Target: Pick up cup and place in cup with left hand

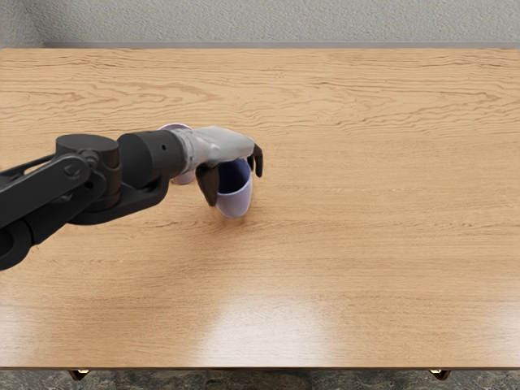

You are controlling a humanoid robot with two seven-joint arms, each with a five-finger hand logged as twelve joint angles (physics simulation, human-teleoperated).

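Left of the frame's centre, a tapered lavender cup with a dark blue interior [234,205] is held between the curled black fingers of the grey-and-black left robot hand [235,188], its rim enclosed from both sides. Slightly farther back and to the left, a pale pinkish-lavender cup [184,178] is partly hidden by the wrist above the wooden table [349,244].
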